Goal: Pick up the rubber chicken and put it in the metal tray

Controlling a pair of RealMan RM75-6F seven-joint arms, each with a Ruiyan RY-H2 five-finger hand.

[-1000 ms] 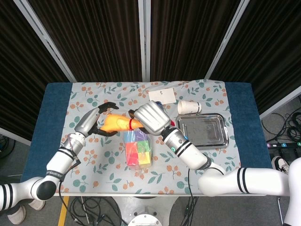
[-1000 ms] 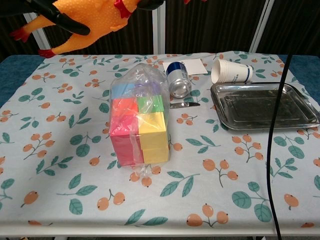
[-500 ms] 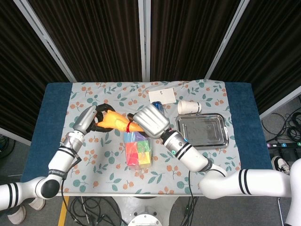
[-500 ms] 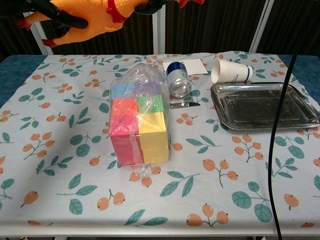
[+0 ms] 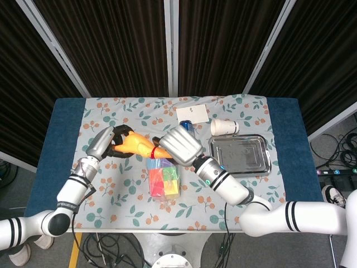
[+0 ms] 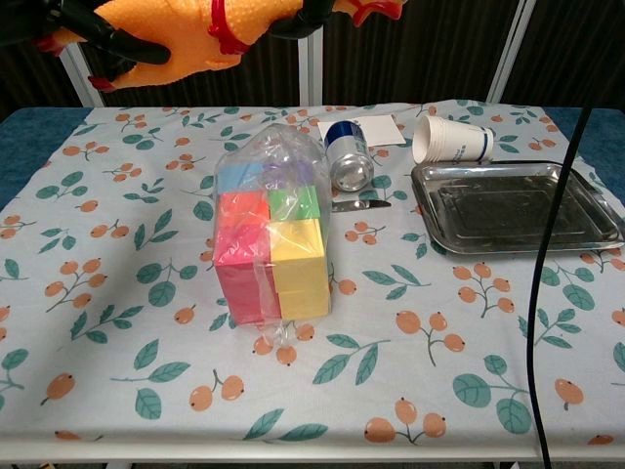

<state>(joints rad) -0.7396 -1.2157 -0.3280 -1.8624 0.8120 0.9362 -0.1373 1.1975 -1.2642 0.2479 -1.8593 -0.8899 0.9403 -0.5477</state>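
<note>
Right now, mid-handover above the table: rubber chicken [image 5: 136,146] up in the air, well clear of the cloth, gripped at the body end by the left hand [image 5: 104,143] with dark fingers wrapped round it. Over at the neck end, just past the red band, right hand [image 5: 179,146] pressed up against the bird; cannot tell from either view whether those fingers have truly closed, since the silver back of the hand hides them from above and the chest view cuts off all but a dark fingertip. Directly below, bag of coloured blocks [image 6: 270,234], standing tall. Further right, tipped can [image 6: 350,156], paper cup [image 6: 451,139] on its side, and beyond them the metal tray [image 6: 590,190], well apart from the chicken and not yet reached. Best way through this step, by the look of it: get a firm wrap with the right before easing off with the left, never both loose at once. Soft, floppy toy, likely to sag or twist once one end goes free. Then carry high, passing over the blocks and can rather than brushing them, and lower flat into the tray's middle.
</note>
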